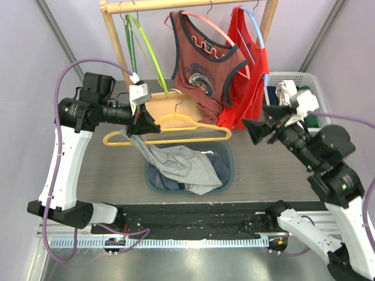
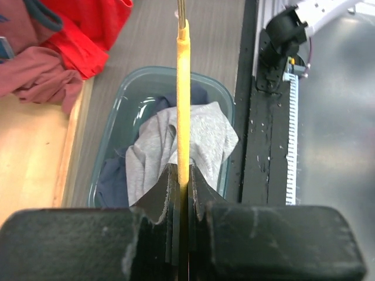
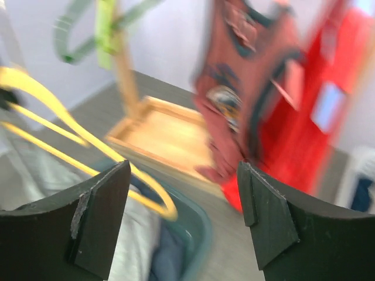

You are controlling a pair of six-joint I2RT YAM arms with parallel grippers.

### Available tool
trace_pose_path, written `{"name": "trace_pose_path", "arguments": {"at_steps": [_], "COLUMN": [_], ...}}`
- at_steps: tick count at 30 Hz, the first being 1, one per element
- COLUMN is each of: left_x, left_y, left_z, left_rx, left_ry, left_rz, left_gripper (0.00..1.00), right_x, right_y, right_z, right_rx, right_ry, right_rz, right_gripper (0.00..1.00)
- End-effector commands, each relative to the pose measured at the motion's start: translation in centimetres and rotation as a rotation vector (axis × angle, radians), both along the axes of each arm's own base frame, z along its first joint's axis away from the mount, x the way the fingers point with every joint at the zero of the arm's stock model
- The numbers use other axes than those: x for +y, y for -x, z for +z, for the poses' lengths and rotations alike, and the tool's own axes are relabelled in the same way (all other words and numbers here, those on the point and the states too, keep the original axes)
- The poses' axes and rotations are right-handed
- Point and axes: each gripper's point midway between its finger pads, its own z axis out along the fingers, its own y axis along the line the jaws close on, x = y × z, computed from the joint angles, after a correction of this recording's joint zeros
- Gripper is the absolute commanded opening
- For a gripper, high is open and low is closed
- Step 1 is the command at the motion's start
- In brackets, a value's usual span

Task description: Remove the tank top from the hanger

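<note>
A yellow hanger (image 1: 186, 122) is held level above the teal bin (image 1: 230, 159). My left gripper (image 1: 150, 125) is shut on its left part, and in the left wrist view the yellow bar (image 2: 183, 88) runs straight out from between the closed jaws. The grey tank top (image 1: 183, 167) trails from the hanger's left end by that gripper down into the bin, over dark blue cloth. My right gripper (image 1: 248, 130) stands open just past the hanger's right tip with nothing between its fingers. The right wrist view is blurred and shows the hanger's loop (image 3: 70, 126) and the grey cloth (image 3: 136, 240).
A wooden rack (image 1: 112, 35) behind the bin carries a maroon tank top (image 1: 202, 64) on a pink hanger, a red top (image 1: 249, 76) on a blue hanger and bare green hangers (image 1: 143, 44). A white basket (image 1: 293, 79) of clothes stands at the right.
</note>
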Motion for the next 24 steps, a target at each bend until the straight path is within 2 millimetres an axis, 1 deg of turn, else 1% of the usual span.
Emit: {"name": "trace_pose_path", "arguments": {"at_steps": [1, 2, 3, 4, 5, 6, 7, 8, 9, 10, 11, 13, 17, 21, 22, 23, 24], "left_x": [-0.4, -0.4, -0.6, -0.6, -0.6, -0.7, -0.7, -0.7, -0.7, -0.7, -0.6, -0.5, -0.6, -0.6, -0.6, -0.6, -0.6], "left_y": [2.8, 3.1, 3.7, 4.0, 4.4, 4.5, 4.8, 4.9, 5.0, 5.1, 5.2, 5.3, 5.6, 5.5, 5.5, 5.4, 5.5], "left_z": [0.1, 0.0, 0.3, 0.2, 0.2, 0.2, 0.3, 0.3, 0.4, 0.6, 0.7, 1.3, 1.8, 1.7, 2.0, 2.0, 2.2], "left_rx": [-0.011, 0.002, 0.006, 0.015, 0.026, 0.031, 0.036, 0.039, 0.040, 0.027, 0.025, -0.001, 0.002, 0.003, -0.006, -0.008, -0.002], "left_ry": [0.020, 0.024, 0.042, 0.049, 0.055, 0.060, 0.070, 0.072, 0.073, 0.074, 0.072, 0.072, 0.084, 0.078, 0.081, 0.082, 0.088], "left_rz": [-0.099, -0.109, -0.129, -0.136, -0.148, -0.152, -0.161, -0.161, -0.164, -0.166, -0.167, -0.168, -0.172, -0.169, -0.169, -0.170, -0.173], "left_gripper": [0.00, 0.00, 0.00, 0.00, 0.00, 0.00, 0.00, 0.00, 0.00, 0.00, 0.00, 0.00, 0.01, 0.01, 0.01, 0.01, 0.01], "right_x": [8.1, 9.0, 10.3, 11.4, 12.1, 12.7, 13.2, 13.8, 14.0, 14.3, 14.6, 14.8, 15.3, 16.1, 16.7, 16.9, 17.2], "right_y": [1.1, 1.5, 3.2, 2.8, 3.3, 3.6, 4.0, 3.7, 3.8, 4.4, 4.2, 4.8, 5.2, 4.6, 4.6, 4.6, 4.2], "right_z": [4.9, 4.9, 5.5, 5.0, 5.1, 4.8, 5.1, 4.4, 4.3, 4.6, 4.4, 3.9, 2.4, 1.8, 1.2, 1.3, 1.0], "right_rx": [-0.073, -0.060, -0.065, -0.036, -0.016, 0.008, -0.002, 0.046, 0.054, 0.037, 0.051, 0.075, 0.138, 0.169, 0.180, 0.174, 0.175], "right_ry": [-0.046, -0.048, -0.041, -0.040, -0.055, -0.060, -0.068, -0.086, -0.093, -0.101, -0.106, -0.101, -0.102, -0.121, -0.103, -0.092, -0.080], "right_rz": [0.448, 0.507, 0.637, 0.696, 0.750, 0.806, 0.862, 0.890, 0.914, 0.961, 0.977, 1.033, 1.101, 1.083, 1.085, 1.078, 1.050], "right_gripper": [0.80, 0.81, 0.81, 0.81, 0.80, 0.79, 0.79, 0.79, 0.78, 0.78, 0.78, 0.78, 0.79, 0.79, 0.79, 0.79, 0.79]}}
